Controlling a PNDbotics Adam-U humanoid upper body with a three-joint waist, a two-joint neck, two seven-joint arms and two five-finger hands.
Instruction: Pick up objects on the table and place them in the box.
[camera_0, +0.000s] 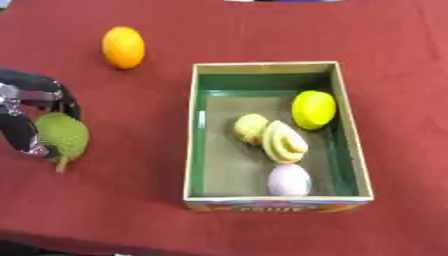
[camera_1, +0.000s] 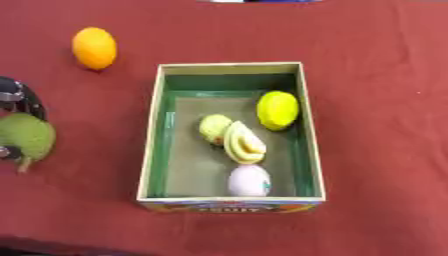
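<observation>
Orange (camera_0: 123, 47) (probably) beyond box (camera_0: 195, 150), apart

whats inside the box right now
The box holds four things: a yellow-green lemon-like fruit, a small pale yellow fruit, a pale banana-like bunch and a whitish egg-shaped piece. The floor beneath them is mostly bare.
</observation>
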